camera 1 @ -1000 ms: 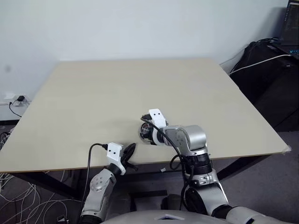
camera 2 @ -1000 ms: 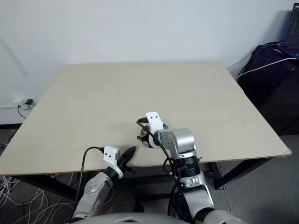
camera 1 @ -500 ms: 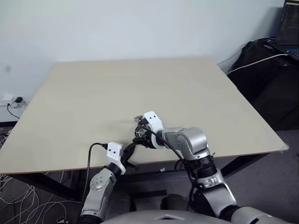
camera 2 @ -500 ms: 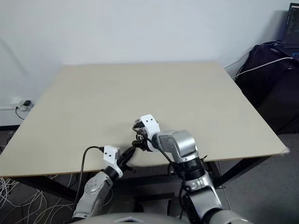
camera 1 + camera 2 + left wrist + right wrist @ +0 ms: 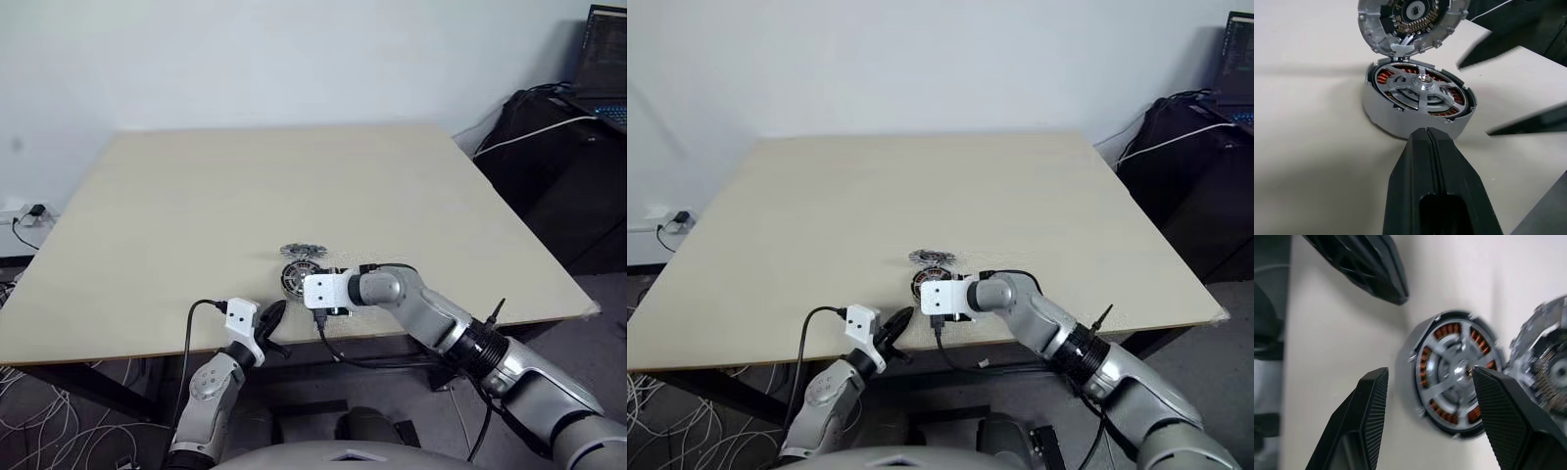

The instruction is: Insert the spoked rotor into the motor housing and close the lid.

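Note:
The motor housing (image 5: 1385,115) sits on the table near its front edge, copper windings showing. The spoked rotor (image 5: 1422,91) lies seated inside it, silver spokes and hub up. The lid (image 5: 1410,19) stands tilted up on the housing's far side, seen as a glinting disc (image 5: 300,252). My right gripper (image 5: 1430,374) hangs open just over the housing, one finger to each side, holding nothing. My left gripper (image 5: 1426,133) is shut and empty, pointing at the housing from the table's front edge (image 5: 271,311).
The beige table (image 5: 196,196) stretches far and wide beyond the housing. Its front edge (image 5: 118,345) runs just below my grippers. Black bags with a white cable (image 5: 558,127) stand off the table at the right.
My right wrist has rolled over and its arm has swung out to the right. Its fingers have opened. The housing and lid now show past the wrist. The left arm has stayed still.

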Available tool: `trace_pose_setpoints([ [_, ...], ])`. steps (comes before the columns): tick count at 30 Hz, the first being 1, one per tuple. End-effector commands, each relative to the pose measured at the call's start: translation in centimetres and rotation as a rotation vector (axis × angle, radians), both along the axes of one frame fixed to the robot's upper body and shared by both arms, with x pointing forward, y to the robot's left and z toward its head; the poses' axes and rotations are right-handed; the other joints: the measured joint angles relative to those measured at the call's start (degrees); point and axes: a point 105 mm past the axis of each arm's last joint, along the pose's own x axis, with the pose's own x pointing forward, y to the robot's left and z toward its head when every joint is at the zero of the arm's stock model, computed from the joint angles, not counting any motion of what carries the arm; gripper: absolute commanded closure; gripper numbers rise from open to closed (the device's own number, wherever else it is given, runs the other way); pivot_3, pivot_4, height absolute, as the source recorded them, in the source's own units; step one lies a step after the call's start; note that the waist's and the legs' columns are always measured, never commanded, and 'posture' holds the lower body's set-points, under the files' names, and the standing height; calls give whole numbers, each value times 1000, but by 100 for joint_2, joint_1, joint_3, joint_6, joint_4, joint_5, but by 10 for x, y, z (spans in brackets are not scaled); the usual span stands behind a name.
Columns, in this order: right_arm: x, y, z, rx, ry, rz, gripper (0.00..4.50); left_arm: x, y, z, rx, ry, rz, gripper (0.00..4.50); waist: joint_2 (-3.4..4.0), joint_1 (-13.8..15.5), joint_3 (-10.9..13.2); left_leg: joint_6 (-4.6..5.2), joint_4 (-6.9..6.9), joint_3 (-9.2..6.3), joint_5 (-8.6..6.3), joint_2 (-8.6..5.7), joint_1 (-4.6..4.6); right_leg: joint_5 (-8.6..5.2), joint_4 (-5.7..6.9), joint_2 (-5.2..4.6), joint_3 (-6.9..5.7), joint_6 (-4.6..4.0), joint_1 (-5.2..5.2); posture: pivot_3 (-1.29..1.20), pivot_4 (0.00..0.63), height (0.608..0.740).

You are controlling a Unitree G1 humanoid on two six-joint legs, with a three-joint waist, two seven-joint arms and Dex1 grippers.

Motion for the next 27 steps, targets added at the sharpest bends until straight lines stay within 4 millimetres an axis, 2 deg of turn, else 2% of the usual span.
trace_pose_setpoints([
  [1, 13, 1, 15, -20, -99, 67, 1572, 5, -1, 15, -21, -55, 1, 4500, -1, 28, 0, 0, 0, 0, 0, -2, -1, 0, -1, -9, 0, 0, 0, 0, 0, 740],
  [7, 20, -6, 12, -130, -157, 174, 1572, 5, 1, 12, -19, -52, 2, 4500, -1, 45, 1, 1, -2, 0, -1, -5, -4, 1, -8, -17, 0, -1, 0, 0, 0, 740],
  [14, 19, -20, 7, -249, -118, 261, 1572, 6, 1, 10, -22, -49, 11, 4500, -1, 44, 1, 1, -1, -1, -1, -4, -2, 1, -5, -18, -1, -2, 1, 0, 0, 740],
  [27, 28, -23, 6, -321, -135, 282, 1572, 5, 3, 5, -28, -48, 20, 4500, 0, 44, 0, 0, -1, -1, -1, -3, -2, 2, -4, -26, 0, -3, 0, 0, 0, 740],
])
